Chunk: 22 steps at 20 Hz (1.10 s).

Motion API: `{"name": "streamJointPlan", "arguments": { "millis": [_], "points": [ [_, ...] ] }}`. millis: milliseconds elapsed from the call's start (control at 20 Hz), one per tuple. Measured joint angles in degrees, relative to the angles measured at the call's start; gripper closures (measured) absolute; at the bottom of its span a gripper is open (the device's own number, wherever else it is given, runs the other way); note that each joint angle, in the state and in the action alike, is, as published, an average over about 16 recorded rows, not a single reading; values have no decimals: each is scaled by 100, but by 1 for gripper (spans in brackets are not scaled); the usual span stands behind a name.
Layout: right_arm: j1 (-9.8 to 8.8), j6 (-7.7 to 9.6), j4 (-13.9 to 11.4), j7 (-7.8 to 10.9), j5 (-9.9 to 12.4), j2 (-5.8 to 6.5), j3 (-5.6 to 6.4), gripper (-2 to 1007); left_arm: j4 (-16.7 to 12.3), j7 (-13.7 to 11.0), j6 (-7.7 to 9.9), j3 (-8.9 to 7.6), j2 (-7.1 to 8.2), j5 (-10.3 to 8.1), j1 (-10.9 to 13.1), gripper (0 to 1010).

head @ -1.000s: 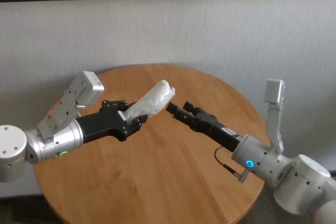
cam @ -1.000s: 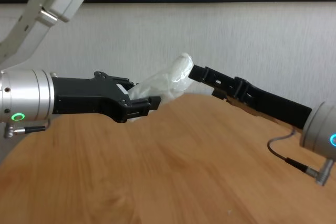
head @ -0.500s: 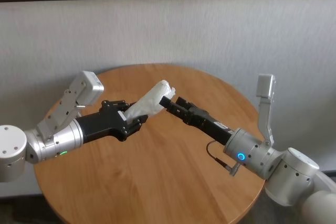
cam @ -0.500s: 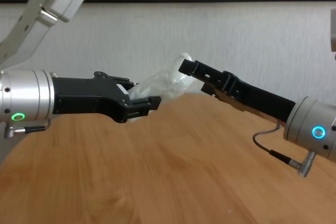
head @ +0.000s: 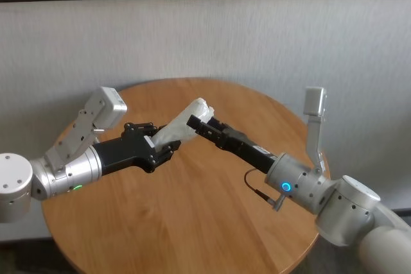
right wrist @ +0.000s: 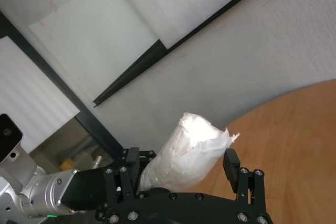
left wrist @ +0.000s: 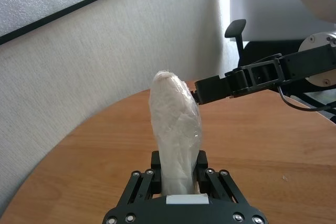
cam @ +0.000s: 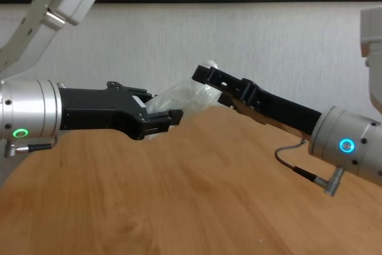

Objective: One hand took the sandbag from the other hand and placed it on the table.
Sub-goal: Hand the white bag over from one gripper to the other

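Note:
The white crinkled sandbag (head: 187, 122) is held in the air above the round wooden table (head: 192, 222). My left gripper (head: 162, 145), on the wrist with the green ring light, is shut on the sandbag's lower end; the left wrist view shows the sandbag (left wrist: 175, 124) standing up from between its fingers (left wrist: 202, 162). My slim right gripper (head: 200, 122) with the looped grey cable reaches in from the right. It is open, and in the right wrist view its fingers (right wrist: 231, 164) stand on either side of the sandbag's free end (right wrist: 184, 156).
A pale wall (head: 205, 36) rises right behind the table. The left arm's pale boxy link (head: 96, 120) stands over the table's left edge and the right arm's grey link (head: 314, 120) over its right edge. The near tabletop (cam: 179, 207) is bare wood.
My right gripper has moved left from just off the sandbag's tip until its open fingers straddle the free end. The left gripper and the sandbag have stayed still.

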Motion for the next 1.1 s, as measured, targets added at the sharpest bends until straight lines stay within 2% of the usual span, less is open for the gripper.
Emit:
{"name": "streamJointPlan", "arguments": {
  "millis": [350,700,1100],
  "points": [
    [168,100,225,10,-17,-117,-86,4,0,0,0,0,0,0,0,606],
    [269,191,362,0,-43,-178,-141,10,0,0,0,-1,0,0,1,606],
    [275,206,368,-6,-54,-180,-148,111,-1,-1,0,-1,0,0,1,606]
  ]
}}
